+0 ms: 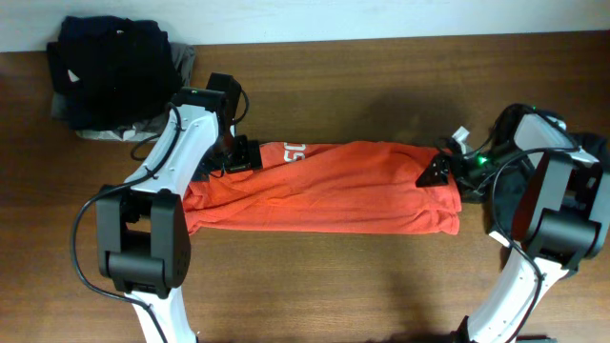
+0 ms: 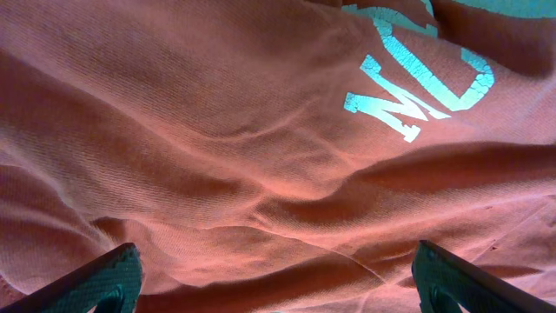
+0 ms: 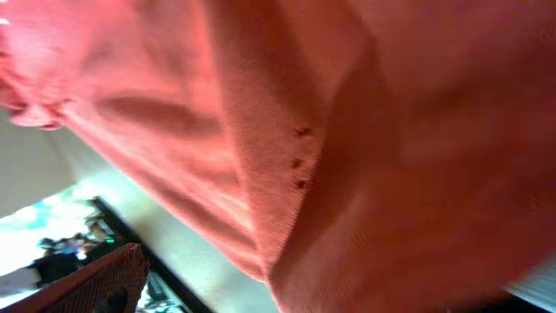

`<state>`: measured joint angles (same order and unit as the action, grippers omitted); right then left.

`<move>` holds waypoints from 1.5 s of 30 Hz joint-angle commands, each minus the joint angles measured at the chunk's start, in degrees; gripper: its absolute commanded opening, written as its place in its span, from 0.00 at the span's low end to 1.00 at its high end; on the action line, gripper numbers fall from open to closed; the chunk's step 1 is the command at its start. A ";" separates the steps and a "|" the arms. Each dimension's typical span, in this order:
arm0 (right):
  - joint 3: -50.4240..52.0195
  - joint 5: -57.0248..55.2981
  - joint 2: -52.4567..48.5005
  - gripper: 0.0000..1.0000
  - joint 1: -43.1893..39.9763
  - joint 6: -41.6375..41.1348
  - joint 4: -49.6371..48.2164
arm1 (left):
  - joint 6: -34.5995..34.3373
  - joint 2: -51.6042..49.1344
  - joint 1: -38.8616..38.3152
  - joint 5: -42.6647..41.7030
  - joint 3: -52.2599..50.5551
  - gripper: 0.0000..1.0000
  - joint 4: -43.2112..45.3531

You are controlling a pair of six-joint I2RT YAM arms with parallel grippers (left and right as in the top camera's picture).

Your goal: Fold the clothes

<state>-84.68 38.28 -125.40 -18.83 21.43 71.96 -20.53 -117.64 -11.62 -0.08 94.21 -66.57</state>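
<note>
Lying along the brown wooden table (image 1: 381,276), the orange shirt (image 1: 334,191) sits beneath wide-spread left fingers (image 2: 102,278); right fingers (image 3: 109,280) unclear.

**Partial print on the shirt**

Pale block lettering (image 2: 417,83) is showing on the orange shirt (image 1: 334,186), at its end toward the desk's left edge. Two letters are reading roughly as "M" and "U". The rest is running out of view, unreadable.

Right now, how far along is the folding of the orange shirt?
Done: the orange shirt lies folded lengthwise into a long band across the table. In hand: the left fingers are open over its printed end; the right fingers are at the other end, grip unclear. Left: probably the crosswise folds. The dark pile sits apart at the back corner.
</note>
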 commanded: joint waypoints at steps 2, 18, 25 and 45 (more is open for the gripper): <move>4.66 -4.20 -6.01 0.83 0.48 0.59 -2.73 | 0.87 -0.66 0.15 -0.61 -0.57 0.99 -0.02; 0.94 -16.74 -6.01 0.04 0.31 -14.91 -8.07 | 0.87 -0.66 0.15 -0.61 -0.57 0.99 -0.04; -8.59 -29.16 -6.01 0.04 -3.13 -25.40 -3.74 | 0.90 -0.66 0.13 -0.61 -0.57 0.99 -0.15; -27.74 -43.21 -6.01 0.04 4.04 -31.47 12.79 | 0.87 -0.66 0.15 -0.61 -0.57 0.99 -0.07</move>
<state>-111.48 2.55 -131.11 -19.38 -5.85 84.23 -20.51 -117.64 -11.62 -0.25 94.15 -66.59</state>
